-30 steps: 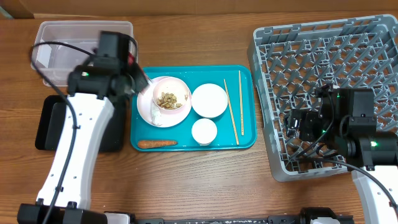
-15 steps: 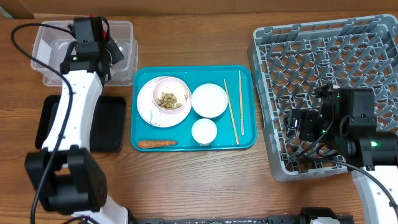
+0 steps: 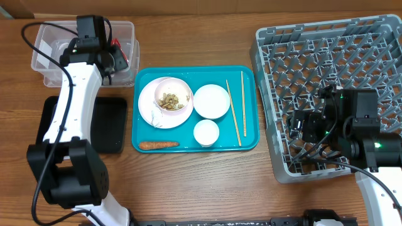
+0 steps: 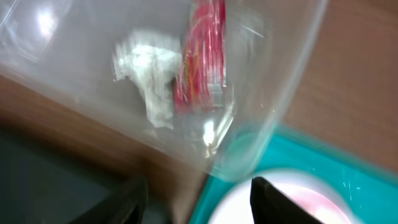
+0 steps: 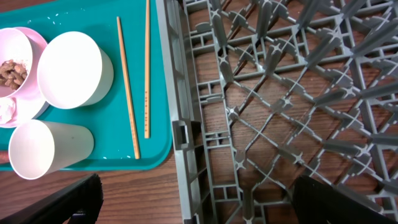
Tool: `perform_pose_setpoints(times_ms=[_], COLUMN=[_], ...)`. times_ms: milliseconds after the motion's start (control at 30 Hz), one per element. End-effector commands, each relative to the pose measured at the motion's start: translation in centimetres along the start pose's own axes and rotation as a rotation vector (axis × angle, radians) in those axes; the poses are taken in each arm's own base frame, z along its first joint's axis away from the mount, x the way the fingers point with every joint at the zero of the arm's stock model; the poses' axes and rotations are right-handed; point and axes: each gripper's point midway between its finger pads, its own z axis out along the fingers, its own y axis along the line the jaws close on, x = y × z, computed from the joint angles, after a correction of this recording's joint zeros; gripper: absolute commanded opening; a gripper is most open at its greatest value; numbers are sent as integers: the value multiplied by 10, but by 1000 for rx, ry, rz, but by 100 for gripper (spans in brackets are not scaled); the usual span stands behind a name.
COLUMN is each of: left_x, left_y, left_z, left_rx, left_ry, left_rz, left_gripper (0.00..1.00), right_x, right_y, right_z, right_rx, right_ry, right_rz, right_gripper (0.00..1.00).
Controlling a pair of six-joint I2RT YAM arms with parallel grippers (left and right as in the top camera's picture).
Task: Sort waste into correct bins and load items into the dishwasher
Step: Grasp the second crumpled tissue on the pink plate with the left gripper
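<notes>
Tissue (image 4: 146, 68) and red wrapper (image 4: 202, 59) lie in clear tub (image 3: 50, 34), L jaws spread above, empty. Plate (image 3: 149, 108) w/ scraps (image 3: 170, 100), bowl (image 3: 211, 101), cup (image 3: 206, 132), chopsticks (image 3: 233, 113), carrot (image 3: 158, 144) on teal tray (image 3: 188, 74) alongside; R jaws spread over rack (image 3: 326, 56)

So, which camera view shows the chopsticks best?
Right wrist: the chopsticks lie large and sharp on the teal tray. Overhead shows them whole but small and thin. Left wrist does not show them.
</notes>
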Motion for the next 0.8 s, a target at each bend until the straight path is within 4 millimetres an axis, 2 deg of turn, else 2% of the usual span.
perform_pose_setpoints(times_ms=[0,133,267,467,767], left_x=[48,118,154,181,192], left_y=[-27,-12,-13,-21,-28], left_z=[-42,-49,-37,-9,14], left_rx=[160,61,44,53,76], left_ry=[201,461,539,531,481], left_rz=[39,71,135,199,251], left_gripper=[56,59,61,61,62], right_x=[-11,-11,-11,-11,-11], right_y=[3,3,3,3,3], right_z=[-9,-9,-9,-9,-9], right_rx=[2,2,2,2,2], right_ry=[-39,-39,-39,-39,-39], right_rz=[-9,-9,-9,-9,-9], right_gripper=[100,100,100,100,100])
